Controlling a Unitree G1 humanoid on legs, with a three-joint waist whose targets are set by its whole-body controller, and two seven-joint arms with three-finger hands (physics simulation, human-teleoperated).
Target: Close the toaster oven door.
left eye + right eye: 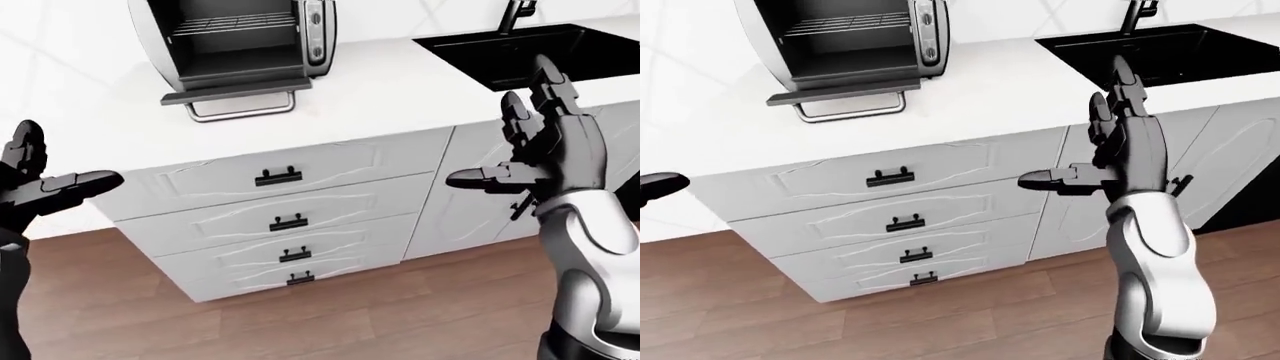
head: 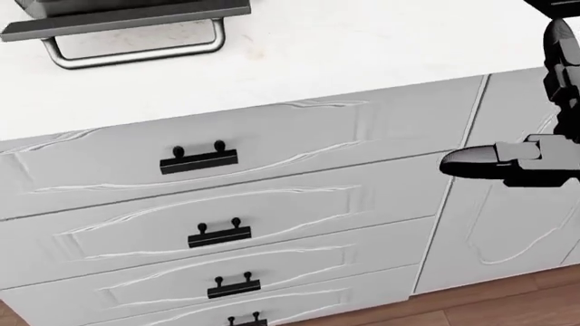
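The toaster oven [image 1: 240,41] stands on the white counter [image 1: 400,82] at the top of the left-eye view. Its door [image 1: 236,91] hangs open and lies flat, with the metal handle [image 1: 243,112] pointing toward me. The rack inside shows. In the head view only the door's edge [image 2: 127,17] and handle [image 2: 136,53] show at the top left. My left hand [image 1: 62,163] is open at the left edge, below and left of the oven. My right hand [image 1: 505,142] is open, fingers up, well to the right of the oven, holding nothing.
A black sink [image 1: 520,52] with a faucet [image 1: 515,13] is set in the counter at the right. Under the counter is a stack of several drawers [image 1: 278,177] with black handles, beside a cabinet door [image 1: 470,214]. Wooden floor [image 1: 300,322] lies below.
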